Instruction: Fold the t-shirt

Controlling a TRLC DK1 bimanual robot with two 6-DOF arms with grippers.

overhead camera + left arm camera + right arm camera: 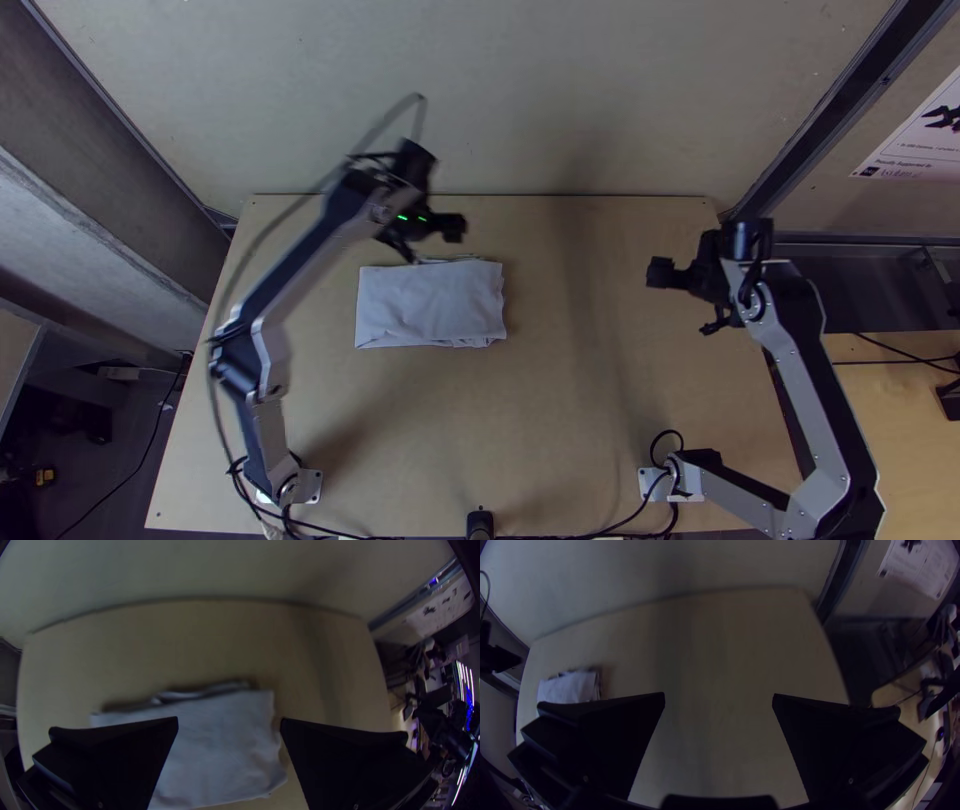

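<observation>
In the top view, the pale t-shirt (pixel 430 305) lies folded into a flat rectangle on the wooden bench (pixel 590 430), left of its middle. The left tool (pixel 436 246), wide, hangs near the cloth's far edge; the right tool (pixel 682 300) is well apart from it.

The left wrist view shows cloth jutting unevenly past one edge.

In the right wrist view, the right tool (pixel 719 695) is spread wide.

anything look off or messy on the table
One small thing: the shirt lies folded in a rough rectangle, but a loose strip of cloth pokes out along its far edge, so that side looks uneven. I see nothing spilled.
</observation>
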